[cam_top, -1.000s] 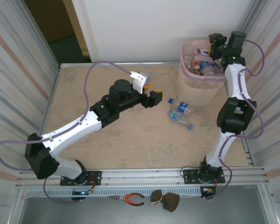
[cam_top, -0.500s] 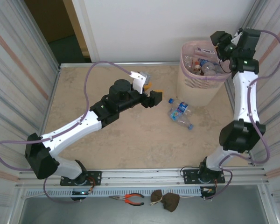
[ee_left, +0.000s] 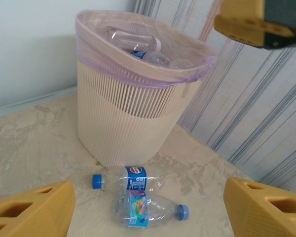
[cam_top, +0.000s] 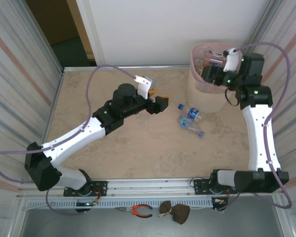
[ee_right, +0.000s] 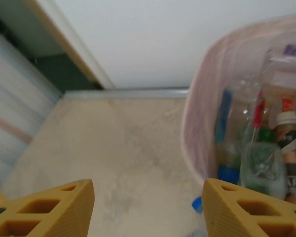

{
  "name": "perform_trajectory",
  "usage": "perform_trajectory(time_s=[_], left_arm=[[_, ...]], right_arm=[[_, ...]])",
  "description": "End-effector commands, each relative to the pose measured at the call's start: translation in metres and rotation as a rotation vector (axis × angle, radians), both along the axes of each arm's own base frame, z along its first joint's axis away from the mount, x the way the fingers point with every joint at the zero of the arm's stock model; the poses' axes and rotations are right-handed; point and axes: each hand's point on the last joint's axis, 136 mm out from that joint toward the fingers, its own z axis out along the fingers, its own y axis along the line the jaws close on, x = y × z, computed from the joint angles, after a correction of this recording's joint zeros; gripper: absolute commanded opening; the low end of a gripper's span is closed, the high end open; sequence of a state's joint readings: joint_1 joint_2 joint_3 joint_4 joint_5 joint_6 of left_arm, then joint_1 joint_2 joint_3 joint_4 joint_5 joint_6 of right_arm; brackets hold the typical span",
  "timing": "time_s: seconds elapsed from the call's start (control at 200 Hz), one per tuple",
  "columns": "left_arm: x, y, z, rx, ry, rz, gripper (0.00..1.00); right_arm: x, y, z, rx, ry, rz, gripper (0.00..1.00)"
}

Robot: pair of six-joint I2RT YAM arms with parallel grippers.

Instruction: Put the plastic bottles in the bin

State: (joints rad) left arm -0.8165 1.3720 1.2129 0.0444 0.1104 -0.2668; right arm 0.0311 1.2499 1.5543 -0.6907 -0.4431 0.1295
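Note:
Two clear plastic bottles lie side by side on the table just in front of the bin. One has a blue Pepsi label; the other has a colourful label. Both have blue caps. The pale pink bin holds several more bottles. My left gripper is open and empty, a short way left of the two bottles and facing them. My right gripper hangs open and empty over the bin's near left rim.
Corrugated side walls close in the table left and right, with a white wall behind. Pliers and a brown lump lie below the front rail. Bare tabletop spreads left of the bottles.
The right arm has swung from the bin's back right edge across to its near left rim, turning its wrist toward the table. The left arm has barely shifted.

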Motion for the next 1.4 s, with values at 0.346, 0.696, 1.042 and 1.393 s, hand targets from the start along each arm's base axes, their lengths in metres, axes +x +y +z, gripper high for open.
perform_trajectory(time_s=[0.346, 0.696, 1.042, 1.393], left_arm=[[0.008, 0.048, -0.016, 0.012, 0.092, 0.102, 0.78], [0.008, 0.072, -0.026, 0.033, 0.101, 0.171, 0.78], [0.004, 0.086, -0.027, 0.033, 0.099, 0.208, 0.79], [0.003, 0.093, -0.025, 0.025, 0.096, 0.228, 0.79]], right_arm=[[-0.082, 0.036, -0.146, -0.528, 0.243, 0.325, 0.59], [-0.058, 0.036, -0.235, -0.724, 0.469, 0.359, 0.64], [-0.023, 0.038, -0.284, -0.861, 0.563, 0.352, 0.74], [0.003, 0.052, -0.311, -0.904, 0.59, 0.421, 0.76]])
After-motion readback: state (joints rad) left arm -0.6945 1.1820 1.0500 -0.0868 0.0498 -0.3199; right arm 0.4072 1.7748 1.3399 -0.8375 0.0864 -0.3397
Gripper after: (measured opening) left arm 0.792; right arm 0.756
